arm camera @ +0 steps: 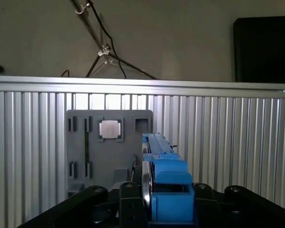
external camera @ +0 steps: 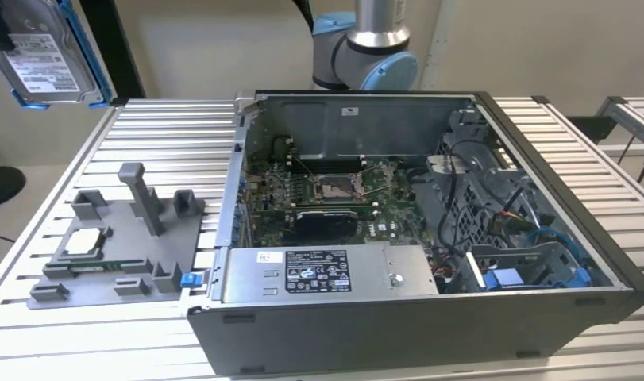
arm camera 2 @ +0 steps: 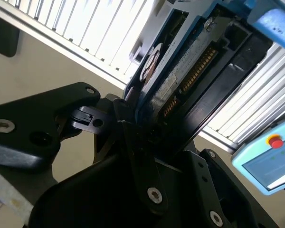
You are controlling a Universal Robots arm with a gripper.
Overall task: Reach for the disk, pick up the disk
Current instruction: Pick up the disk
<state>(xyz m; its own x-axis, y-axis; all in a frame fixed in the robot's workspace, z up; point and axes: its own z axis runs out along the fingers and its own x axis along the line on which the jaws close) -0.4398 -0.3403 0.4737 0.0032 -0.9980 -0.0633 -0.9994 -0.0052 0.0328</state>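
One silver-grey, blue-railed disk is clamped in black gripper, held clear of ribbed aluminium table; pick-up judged complete, steady hold required.

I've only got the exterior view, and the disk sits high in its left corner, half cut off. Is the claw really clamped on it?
Observer: Yes. In the second wrist view the claw is shut on the disk, which it holds edge-on.
Operator: What lies past the disk?
Observer: The first wrist view looks along its blue rail onto the grey fixture plate holding the silver chip.
Operator: Anything outside my frame?
Observer: The second wrist view shows a light-blue control box with a red button.
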